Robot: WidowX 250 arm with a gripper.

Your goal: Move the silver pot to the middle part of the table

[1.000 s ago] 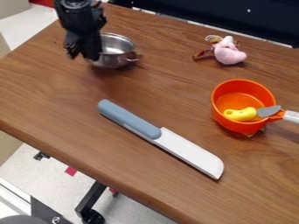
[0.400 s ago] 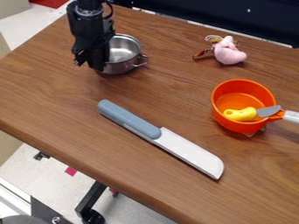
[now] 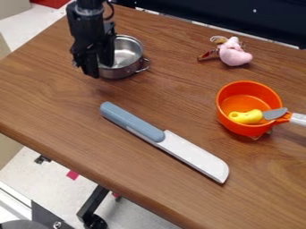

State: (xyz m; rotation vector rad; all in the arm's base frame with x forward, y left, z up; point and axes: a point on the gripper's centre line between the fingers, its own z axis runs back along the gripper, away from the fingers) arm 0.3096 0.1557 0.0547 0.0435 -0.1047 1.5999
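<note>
"What's moved?"

"Silver pot (image 3: 120, 72) and claw (image 3: 99, 70). Both sit farther right and lower in my view than a second ago. Since the last frame, just a small nudge down. Knife (image 3: 194, 154), orange pot (image 3: 240, 127) and pink toy (image 3: 235, 55) same as before."

"Claw state?"

"Spread, I'd say. I see a gap between the fingers: one outside the pot's left wall, the other at its inner side. Not pinching firmly, as far as I can judge."

"Where's the pot now?"

"Upper left part of the counter (image 3: 65, 94), upright, side handle (image 3: 142, 65) pointing right. Looks set down, but I can't confirm full contact."

"Which step?"

"Early to mid transfer, my call. I'm at the wall, either resetting the hold or about to let go. Pot's short of the middle, so I'd log it unfinished."

"Next move?"

"Close on that wall, check the hold, then carry or slide it down and right, to the bare wood between knife and orange pot. Keep it level; a one-sided pinch could tip or swing it. Stop short of the knife handle (image 3: 131, 121). Then spread, lift straight up, don't snag the rim."
</note>
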